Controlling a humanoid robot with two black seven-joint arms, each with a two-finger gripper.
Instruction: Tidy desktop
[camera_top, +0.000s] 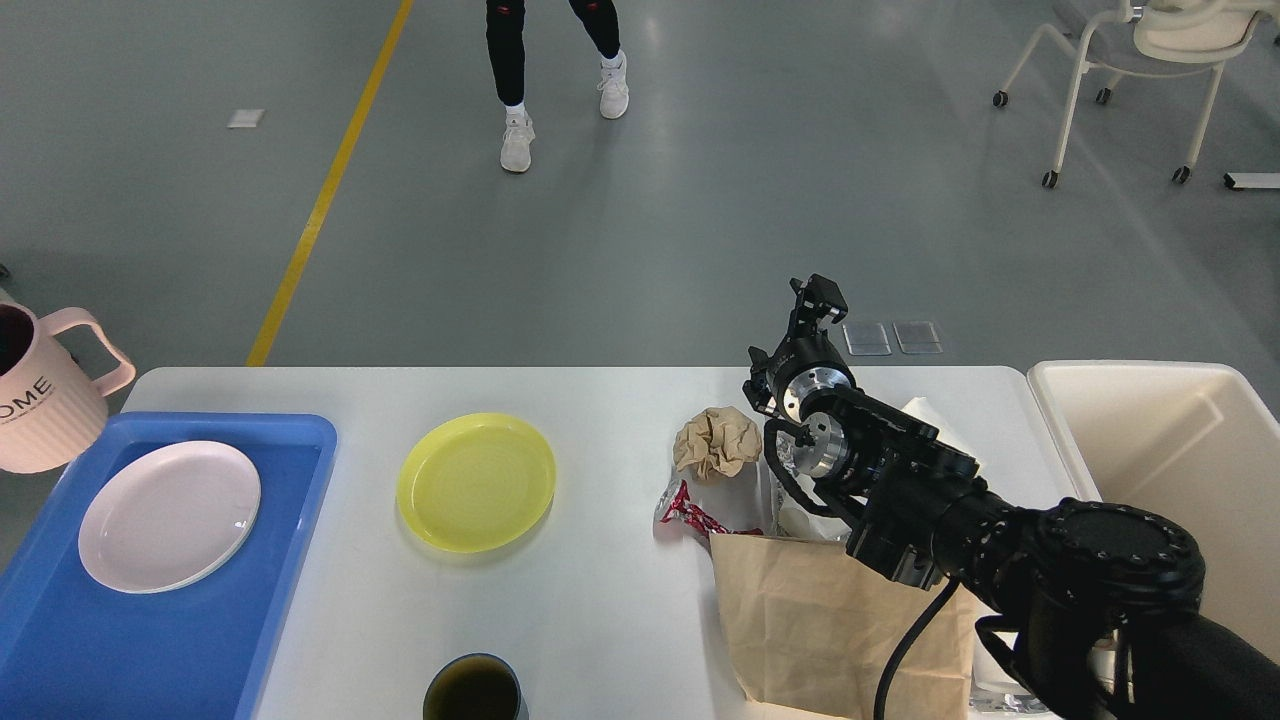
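Half a pink mug (45, 400) cut off at left; right gripper (815, 300) state unclear, end-on.

only the right arm (960, 520) shows, chunky matte-black housings with round silver joint caps, a black cable looping underneath, and a small black gripper (818, 297) at the tip

The desktop (600, 610) is a large white matte tabletop with rounded corners, lying flat and spanning the view.
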